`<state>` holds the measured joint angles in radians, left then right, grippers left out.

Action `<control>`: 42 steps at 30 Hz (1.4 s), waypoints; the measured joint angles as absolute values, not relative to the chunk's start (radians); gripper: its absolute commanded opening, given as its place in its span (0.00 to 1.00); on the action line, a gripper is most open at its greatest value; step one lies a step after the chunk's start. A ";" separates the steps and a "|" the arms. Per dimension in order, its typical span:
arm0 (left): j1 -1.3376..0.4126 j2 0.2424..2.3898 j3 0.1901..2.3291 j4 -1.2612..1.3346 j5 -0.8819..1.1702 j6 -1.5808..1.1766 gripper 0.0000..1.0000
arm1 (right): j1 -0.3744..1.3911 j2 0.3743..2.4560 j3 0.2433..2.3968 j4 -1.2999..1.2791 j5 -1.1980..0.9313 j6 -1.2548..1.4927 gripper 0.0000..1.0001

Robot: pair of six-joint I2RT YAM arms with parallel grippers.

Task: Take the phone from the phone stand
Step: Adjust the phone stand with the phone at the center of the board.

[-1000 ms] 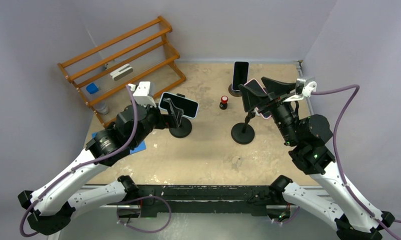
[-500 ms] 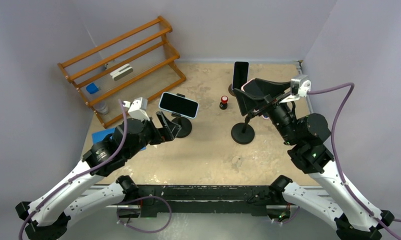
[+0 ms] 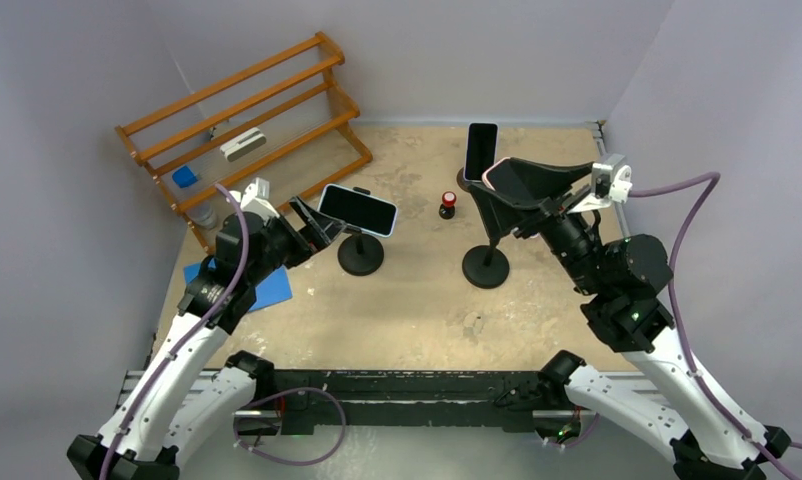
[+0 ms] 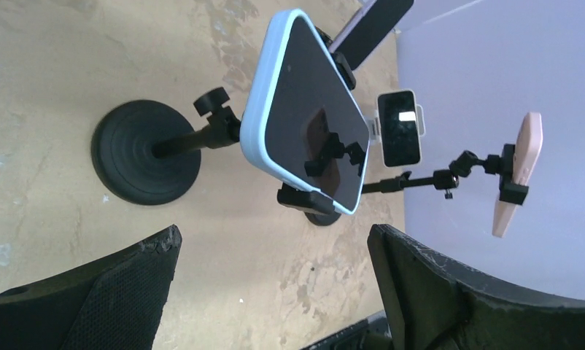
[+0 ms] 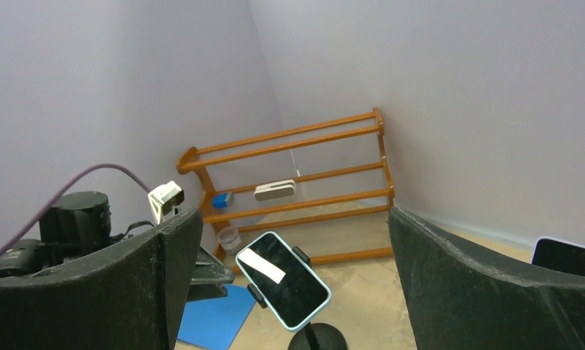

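1. The blue-cased phone (image 3: 357, 210) is clamped on its stand (image 3: 361, 262), left of table centre. Not removed yet.
2. The left gripper (image 3: 312, 222) is just beside the phone's left short end and not touching it. Its jaws are spread wide and hold nothing.
3. In the wrist view the phone sits straight ahead, beyond the gap between the 2 fingers (image 4: 129, 284).
4. The phone's long axis runs left-right in the top view, landscape in the clamp. The gripper meets it end-on, so I judge that gripping across the width needs a wrist roll.
5. The left arm is clearly nearer.
6. The right gripper (image 3: 497, 190) is also wide apart and empty. It hangs over a pink-cased phone (image 3: 489, 172) on a 2nd stand.
7. A black phone (image 3: 481, 150) stands at the back.
8. The blue-cased phone has a dark glossy screen, a pale blue case and rounded corners. Black clamp tabs show at its edges.
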<state>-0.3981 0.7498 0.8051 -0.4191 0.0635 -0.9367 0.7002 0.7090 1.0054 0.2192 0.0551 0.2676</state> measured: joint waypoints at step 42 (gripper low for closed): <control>-0.054 0.694 0.591 0.130 0.639 -1.075 0.92 | 0.768 1.036 1.099 0.298 -0.041 0.449 0.90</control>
